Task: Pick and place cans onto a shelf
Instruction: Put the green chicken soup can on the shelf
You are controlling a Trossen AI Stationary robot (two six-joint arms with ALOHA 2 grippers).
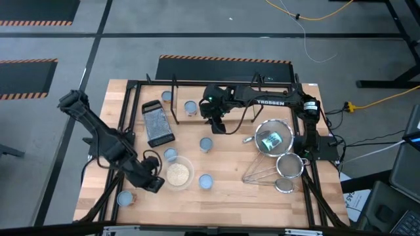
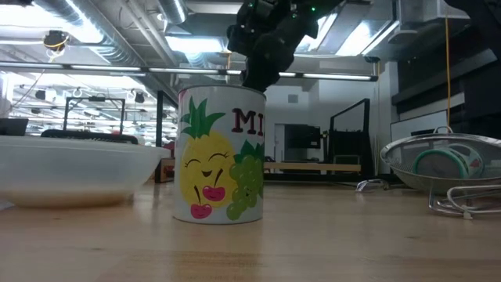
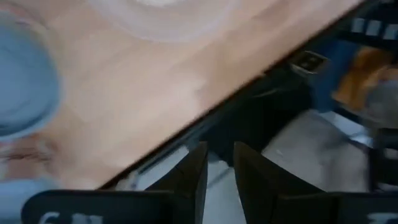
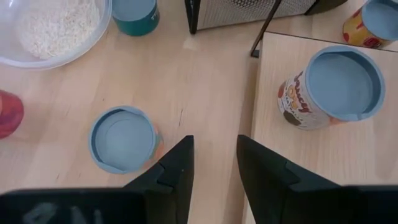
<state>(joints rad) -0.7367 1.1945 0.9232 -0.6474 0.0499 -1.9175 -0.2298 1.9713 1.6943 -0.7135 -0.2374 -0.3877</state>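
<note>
Jaws of the right gripper (image 4: 214, 171) are seen parted with nothing between them, hung over the far middle of the surface (image 1: 230, 180), just at the near edge of the shelf (image 4: 292, 155). One can is already stood on that shelf, close by the gripper; another (image 4: 372, 22) is on the surface beyond its end. A loose can (image 4: 122, 138) is waiting on the surface just beside the open jaws, and it looks to be the next pick. For that grab to be done well, the jaws should be centred over the round lid, dropped straight down so both fingers pass clear of the rim, and closed low on the label side; the shelf edge and the grater (image 1: 157, 124) nearby should be avoided on the swing. More cans are scattered nearer, one (image 1: 205, 181) right of the bowl of grains (image 1: 178, 174). Over at the near left, the left gripper (image 3: 219, 174) is moving above the surface, jaws slightly apart and nothing held.
</note>
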